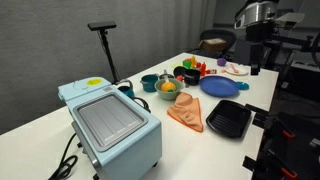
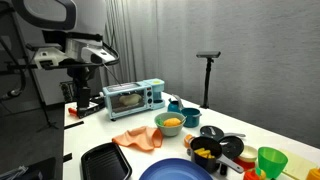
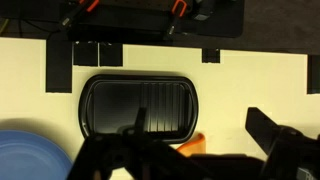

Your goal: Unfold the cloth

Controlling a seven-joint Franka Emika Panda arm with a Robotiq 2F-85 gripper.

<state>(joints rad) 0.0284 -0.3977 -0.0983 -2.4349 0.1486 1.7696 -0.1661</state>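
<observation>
White worktop (image 1: 30, 150) in a room w/ a grey curtain (image 2: 250, 60) as backdrop; black tape strips on the worktop edge show in the wrist view.

The cloth (image 1: 187, 110) lies on the worktop, salmon-orange, bunched and folded over itself, not flat. It sits just beside the black ridged tray (image 1: 228, 120), between that tray and the yellow-green bowl (image 1: 168, 88). In the wrist view only an orange corner of it (image 3: 192, 145) shows, at the tray's near edge.

End effector (image 3: 195, 165): released, jaws wide apart, grasping nothing. It hangs above the tray and cloth, clear of both. Arm (image 2: 75, 50) stands over one long side of the worktop.

Containers, going outward:
- yellow-green bowl: holds sth round and orange, can't tell what.
- blue plate (image 1: 218, 87): next to the tray, on the side away from the toaster oven.
- teal cup (image 1: 148, 83): near the bowl; contents not visible.
- black saucepan (image 2: 207, 150): yellow stuff inside, too small to name.
- green cup (image 2: 270, 160): beyond the black saucepan.

Light-blue toaster oven (image 1: 110, 125), door shut, at one end of the worktop. Black stand (image 1: 103, 40) behind it. Small plate with a pink utensil on it lies well apart from the cloth, at the far end from the toaster oven.
</observation>
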